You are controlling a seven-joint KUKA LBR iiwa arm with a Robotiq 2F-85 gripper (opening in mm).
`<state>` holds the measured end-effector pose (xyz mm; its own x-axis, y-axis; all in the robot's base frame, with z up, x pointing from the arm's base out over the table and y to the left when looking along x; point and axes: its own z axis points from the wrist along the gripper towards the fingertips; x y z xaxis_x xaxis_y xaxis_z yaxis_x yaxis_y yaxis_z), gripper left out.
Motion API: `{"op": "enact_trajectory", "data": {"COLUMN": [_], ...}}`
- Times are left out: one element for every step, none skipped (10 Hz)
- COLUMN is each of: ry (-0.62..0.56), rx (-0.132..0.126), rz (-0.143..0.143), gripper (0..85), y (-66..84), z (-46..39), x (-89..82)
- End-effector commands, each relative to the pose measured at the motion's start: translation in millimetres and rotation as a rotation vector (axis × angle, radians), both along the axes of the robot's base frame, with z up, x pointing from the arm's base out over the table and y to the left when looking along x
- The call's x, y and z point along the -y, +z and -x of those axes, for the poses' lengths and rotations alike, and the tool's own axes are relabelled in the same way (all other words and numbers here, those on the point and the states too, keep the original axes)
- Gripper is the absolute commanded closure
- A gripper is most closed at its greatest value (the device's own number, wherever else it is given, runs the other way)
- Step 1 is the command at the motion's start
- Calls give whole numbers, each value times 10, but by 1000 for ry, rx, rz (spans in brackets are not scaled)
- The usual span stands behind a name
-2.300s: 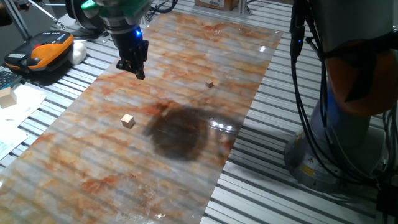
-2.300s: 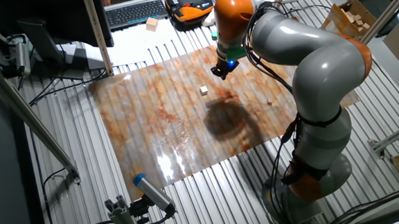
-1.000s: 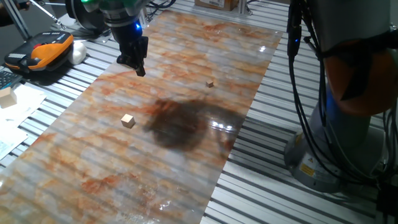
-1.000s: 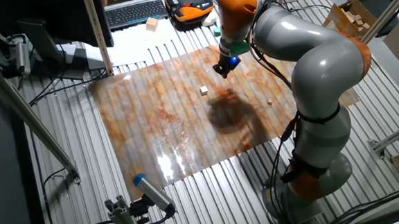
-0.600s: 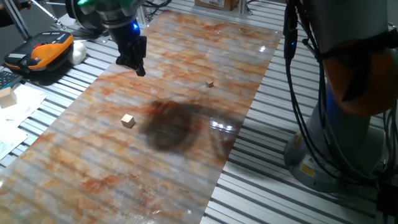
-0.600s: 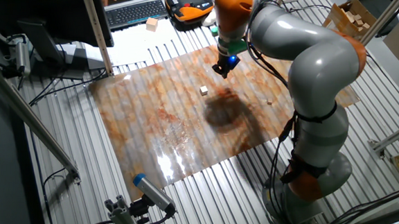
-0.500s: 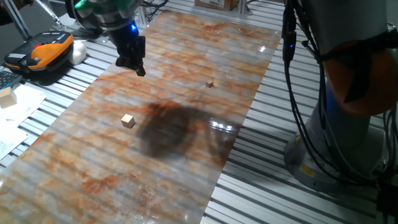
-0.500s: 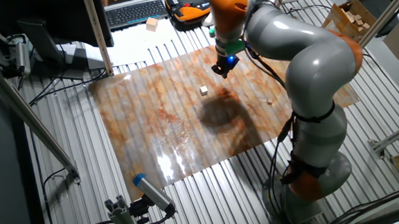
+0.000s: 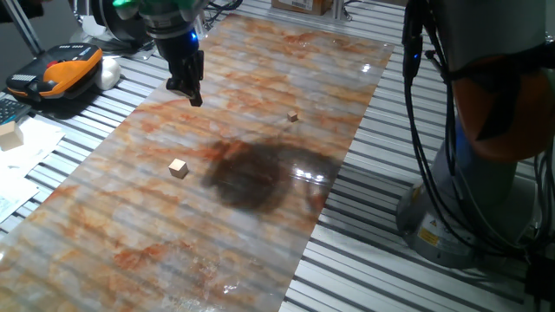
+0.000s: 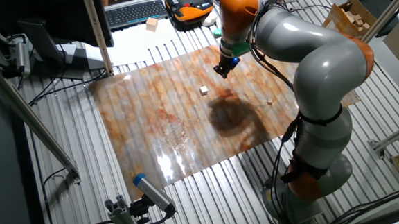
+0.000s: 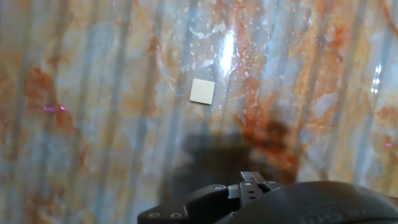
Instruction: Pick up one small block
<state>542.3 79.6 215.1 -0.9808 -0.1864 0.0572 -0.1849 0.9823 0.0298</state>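
Observation:
The small block [image 9: 179, 168] is a pale tan wooden cube lying alone on the marbled orange sheet [image 9: 130, 217]. It also shows in the other fixed view as the small block [image 10: 204, 90] and in the hand view as the small block [image 11: 202, 91], above centre. My gripper [image 9: 191, 94] hangs above the sheet's far left part, well beyond the block and apart from it. Its fingers look closed, with nothing between them. In the other fixed view the gripper [image 10: 219, 72] is up and to the right of the block. The hand view shows the hand's dark body and the fingertips.
A tinier brownish cube [image 9: 293, 116] lies farther right on the sheet. An orange-and-black device [image 9: 61, 74] and a bigger wooden block [image 9: 9, 130] sit off the sheet's left side. A keyboard [image 10: 138, 11] and a box of blocks [image 10: 353, 16] stand at the table's edges. The robot's base [image 9: 486, 191] is at the right.
The hand has crept slightly up and away over the far left of the sheet and the arm's shadow has swayed. Both cubes lie where they were.

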Motion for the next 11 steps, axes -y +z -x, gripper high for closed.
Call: {"op": "enact_trajectory", "data": {"ry": [-19,-32,-38,-35,-32,-35,-41,-50,-56,-63,-66], "rx": [4,10,17,21,8,8,9,12,17,23,26], "rz": [-4,-26,-56,-62,-63,-61,-60,-58,-58,-54,-53], "gripper": [850,850,850,850,850,850,850,850,850,850,850], "y": [-1,-1,-1,-1,-1,-1,-1,-1,-1,-1,-1], "z": [0,0,0,0,0,0,0,0,0,0,0], "x": [-2,-2,-2,-2,-2,-2,-2,-2,-2,-2,-2]}}
